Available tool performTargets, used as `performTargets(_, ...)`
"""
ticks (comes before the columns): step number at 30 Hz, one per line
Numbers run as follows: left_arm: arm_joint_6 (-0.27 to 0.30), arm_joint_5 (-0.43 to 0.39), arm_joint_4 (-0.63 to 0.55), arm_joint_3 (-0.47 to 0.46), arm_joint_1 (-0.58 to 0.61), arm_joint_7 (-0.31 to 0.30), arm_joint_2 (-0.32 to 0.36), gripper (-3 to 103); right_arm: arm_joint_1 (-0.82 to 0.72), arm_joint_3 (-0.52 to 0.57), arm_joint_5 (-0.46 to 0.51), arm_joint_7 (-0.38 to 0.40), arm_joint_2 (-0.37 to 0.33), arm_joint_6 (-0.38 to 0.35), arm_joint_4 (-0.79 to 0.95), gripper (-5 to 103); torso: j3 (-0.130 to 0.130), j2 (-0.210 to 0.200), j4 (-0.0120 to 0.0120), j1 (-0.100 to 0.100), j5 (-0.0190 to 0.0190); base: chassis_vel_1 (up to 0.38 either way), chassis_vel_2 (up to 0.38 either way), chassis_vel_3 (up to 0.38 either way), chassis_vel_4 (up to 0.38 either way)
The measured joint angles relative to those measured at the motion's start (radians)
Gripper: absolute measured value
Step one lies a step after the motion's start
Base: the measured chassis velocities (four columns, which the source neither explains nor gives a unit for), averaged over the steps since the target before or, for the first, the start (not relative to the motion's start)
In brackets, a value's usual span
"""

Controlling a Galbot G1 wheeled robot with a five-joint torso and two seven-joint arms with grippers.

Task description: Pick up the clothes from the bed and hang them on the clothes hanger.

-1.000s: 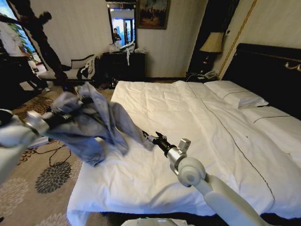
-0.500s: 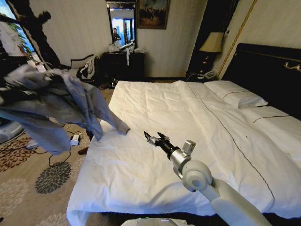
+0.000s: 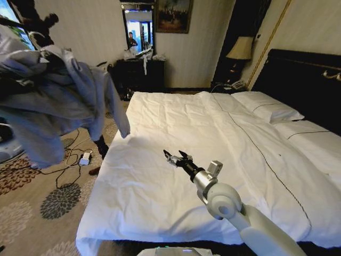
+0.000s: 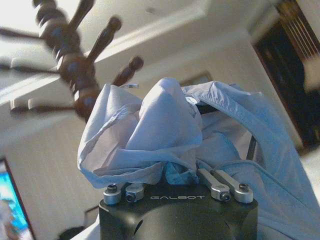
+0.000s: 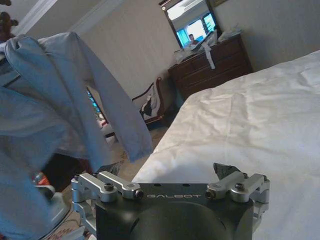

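The clothes (image 3: 58, 101), a light grey-blue shirt, hang bunched in the air at the far left, off the bed (image 3: 224, 128). One sleeve dangles beside the bed's left edge. In the left wrist view my left gripper (image 4: 177, 172) is shut on the clothes (image 4: 150, 130), and the fabric covers its fingers. A slim dark strip (image 4: 202, 107) and a thin silver curve (image 4: 129, 86) among the folds look like the clothes hanger. My right gripper (image 3: 176, 158) hovers open and holds nothing, low over the white duvet near the bed's left side. The right wrist view shows the clothes (image 5: 60, 100) to the side of the bed (image 5: 250, 100).
A dark wooden coat stand (image 4: 75, 65) with knobbed arms rises just past the shirt, and its branches (image 3: 32, 16) show at the head view's top left. Cables and a small white box (image 3: 84, 158) lie on the patterned carpet. A dark dresser (image 3: 141, 72) stands at the far wall.
My left arm has lifted the shirt up and to the left, and its trailing sleeve has come off the bed's edge. The right gripper has barely moved.
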Motion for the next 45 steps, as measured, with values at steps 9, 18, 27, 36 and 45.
performTargets(9, -0.177, 0.222, 0.235, 0.193, -0.166, -0.009, -0.404, 22, 0.021, -0.020, -0.004, -0.010, 0.022, 0.015, -0.072, 100, 0.000, 0.000, 0.0010, 0.000, -0.0012, 0.000, 0.000, 0.000, 0.000)
performTargets(18, -0.129, 0.293, 0.527, 0.556, -0.626, 0.035, -0.575, 22, 0.024, -0.013, -0.006, -0.012, 0.033, 0.029, -0.120, 100, 0.000, 0.000, -0.0002, 0.000, 0.0003, 0.000, 0.000, 0.000, 0.000)
performTargets(27, 0.220, 0.315, 0.460, 0.815, -0.955, -0.001, -0.411, 21, 0.025, 0.001, -0.007, -0.012, 0.037, 0.034, -0.106, 100, 0.000, 0.000, 0.0019, 0.000, -0.0001, 0.000, 0.000, 0.000, 0.000)
performTargets(36, 0.274, 0.391, 0.384, 0.939, -1.106, 0.018, -0.301, 21, 0.054, -0.027, -0.016, -0.012, 0.058, 0.035, -0.110, 100, 0.000, 0.000, 0.0011, 0.000, -0.0003, 0.000, 0.000, 0.000, 0.000)
performTargets(45, 0.272, 0.446, 0.305, 1.023, -1.213, 0.015, -0.286, 21, 0.051, -0.024, -0.021, -0.014, 0.061, 0.033, -0.105, 100, 0.000, 0.000, 0.0003, 0.000, 0.0001, 0.000, 0.000, 0.000, 0.000)
